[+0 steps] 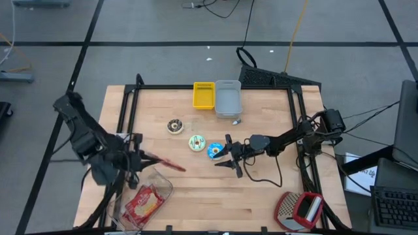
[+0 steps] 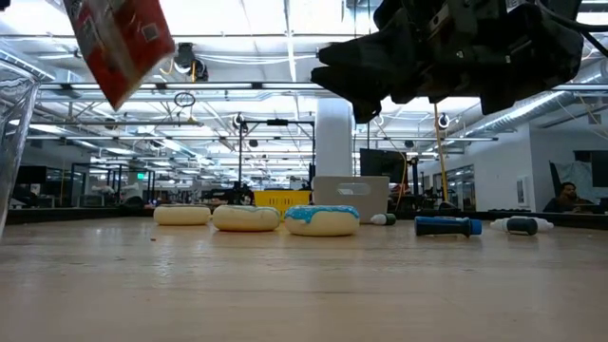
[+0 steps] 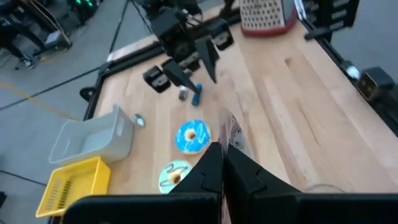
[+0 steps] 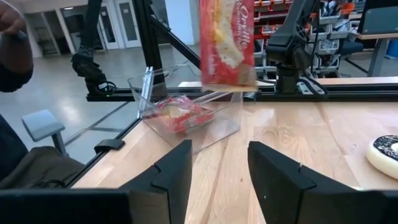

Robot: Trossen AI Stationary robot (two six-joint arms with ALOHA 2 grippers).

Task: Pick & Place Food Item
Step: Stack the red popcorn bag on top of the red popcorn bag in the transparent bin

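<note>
Donuts in row mid-frame on wooden tabletop (image 1: pixel 261 196): chocolate-topped donut (image 1: pixel 174 126), white-and-green iced donut (image 1: pixel 196 142), blue-iced donut (image 1: pixel 215 151). Yellow plastic bin (image 1: pixel 204 95) and grey plastic bin (image 1: pixel 228 98) at upper centre. Red-handled metal grater (image 1: pixel 300 208) lower right. Clear plastic container (image 1: pixel 145 199) lower left, red food packets inside. Left arm raised at left of high view, left end effector (image 1: pixel 147 157) clamped narrow on red snack packet (image 4: pixel 226 38), held in air above container. Right arm stretched across from right, held well above tabletop, right end effector (image 1: pixel 230 156) partly open, empty, just beside blue-iced donut.
</note>
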